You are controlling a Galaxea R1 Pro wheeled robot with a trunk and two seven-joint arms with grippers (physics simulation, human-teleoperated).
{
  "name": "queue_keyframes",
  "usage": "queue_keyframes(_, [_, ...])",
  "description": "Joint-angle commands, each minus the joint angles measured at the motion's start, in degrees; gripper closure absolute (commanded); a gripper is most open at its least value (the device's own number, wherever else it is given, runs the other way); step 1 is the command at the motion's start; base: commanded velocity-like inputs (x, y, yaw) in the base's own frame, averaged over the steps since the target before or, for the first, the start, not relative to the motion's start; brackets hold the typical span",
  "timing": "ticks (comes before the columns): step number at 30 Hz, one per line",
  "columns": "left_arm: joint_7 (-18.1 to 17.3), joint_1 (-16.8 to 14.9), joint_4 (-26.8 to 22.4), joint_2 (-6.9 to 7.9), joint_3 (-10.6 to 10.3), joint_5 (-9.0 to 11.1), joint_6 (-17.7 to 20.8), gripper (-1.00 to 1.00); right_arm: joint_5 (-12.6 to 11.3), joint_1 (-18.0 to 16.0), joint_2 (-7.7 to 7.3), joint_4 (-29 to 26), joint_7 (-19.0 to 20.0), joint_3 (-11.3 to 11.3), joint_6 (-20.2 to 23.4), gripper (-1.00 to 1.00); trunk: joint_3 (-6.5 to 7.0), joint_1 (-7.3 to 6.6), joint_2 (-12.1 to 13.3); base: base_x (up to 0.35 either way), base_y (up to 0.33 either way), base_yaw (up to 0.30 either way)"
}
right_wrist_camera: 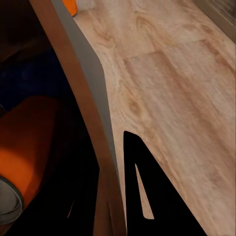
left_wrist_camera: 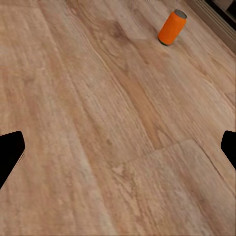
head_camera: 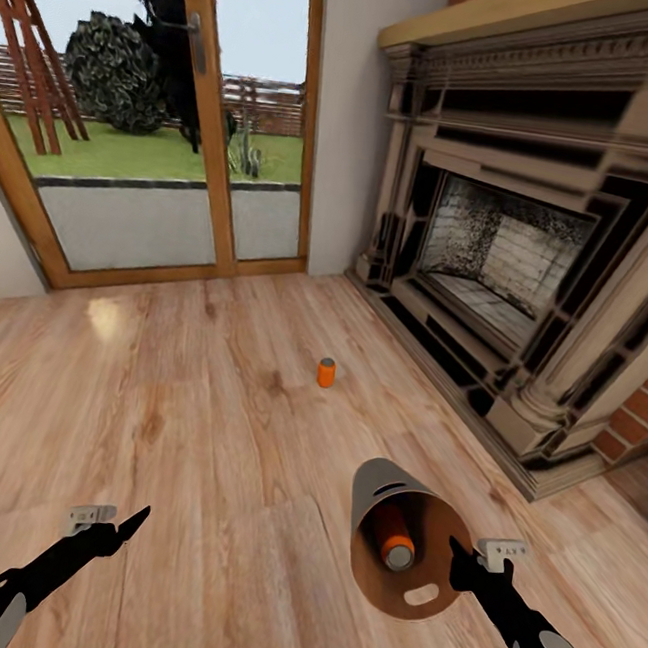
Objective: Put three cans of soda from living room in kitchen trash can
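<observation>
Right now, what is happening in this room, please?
The robot stands in the living room before the fireplace. Its right hand grips the rim of the grey trash can, tilted toward the camera, with one orange soda can lying inside; something dark blue also shows inside in the right wrist view. Another orange can stands upright on the wood floor ahead. The left hand is open and empty.

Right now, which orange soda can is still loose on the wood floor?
The orange can standing near the fireplace; the other orange can lies inside the grey bin.
</observation>
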Motion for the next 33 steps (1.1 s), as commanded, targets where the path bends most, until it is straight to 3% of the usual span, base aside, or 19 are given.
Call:
queue_keyframes(1, [0.00, 0.00, 0.00, 0.00, 0.00, 0.00, 0.00, -1.00, -0.69, -0.03, 0.01, -0.09, 0.31, 0.01, 0.07, 1.00, 0.01, -0.01, 0.00, 0.292, 0.129, -0.129])
queue_keyframes(21, [0.00, -0.01, 1.59, 0.01, 0.04, 0.05, -0.04, -1.00, -0.69, -0.03, 0.25, 0.03, 0.31, 0.01, 0.07, 1.00, 0.26, -0.01, 0.00, 0.292, 0.130, -0.234])
queue_keyframes(33, [-0.09, -0.01, 2.49, 0.01, 0.06, 0.09, -0.35, -1.00, -0.69, -0.03, 0.26, 0.03, 1.06, 0.06, 0.00, 1.00, 0.30, -0.01, 0.00, 0.292, 0.137, -0.036])
